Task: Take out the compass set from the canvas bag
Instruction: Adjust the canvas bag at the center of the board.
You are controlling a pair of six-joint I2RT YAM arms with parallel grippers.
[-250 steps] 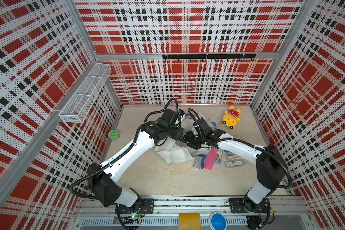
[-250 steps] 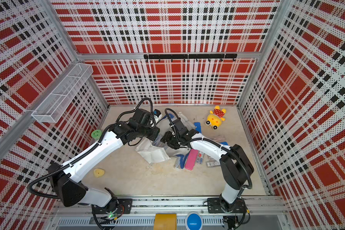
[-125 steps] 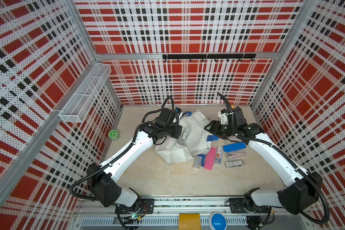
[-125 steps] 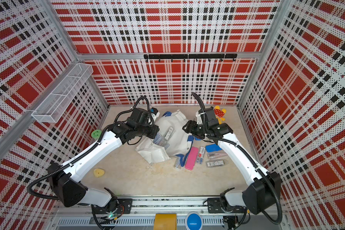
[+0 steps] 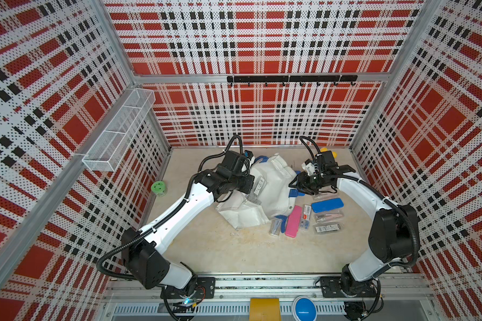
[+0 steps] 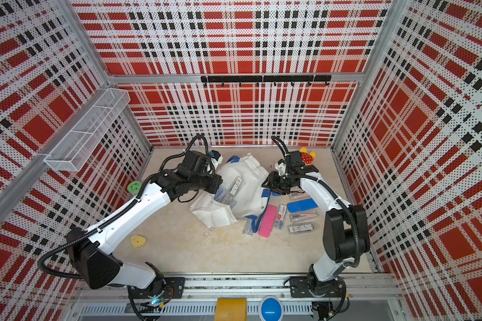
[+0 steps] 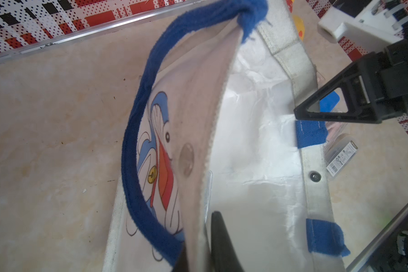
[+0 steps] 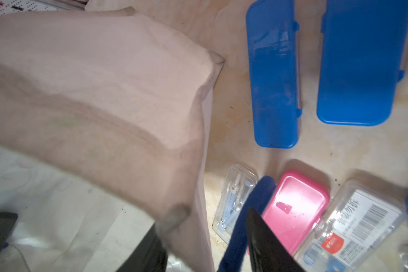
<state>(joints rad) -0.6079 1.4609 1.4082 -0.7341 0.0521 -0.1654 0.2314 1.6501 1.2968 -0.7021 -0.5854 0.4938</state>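
Holding the canvas bag (image 5: 276,178) open, the left gripper (image 7: 198,235) is clamped on one rim. Opposite, the right gripper (image 5: 297,186) straddles the other rim and a blue handle (image 8: 252,200); whether it grips yet cannot be told. Between them, just beside the left gripper, a clear labelled case (image 5: 258,185), probably the compass set, appears to lie in the bag's mouth, exposed for lifting.

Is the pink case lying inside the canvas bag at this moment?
No, in a top view the pink case lies on the table outside the canvas bag, next to its blue handle.
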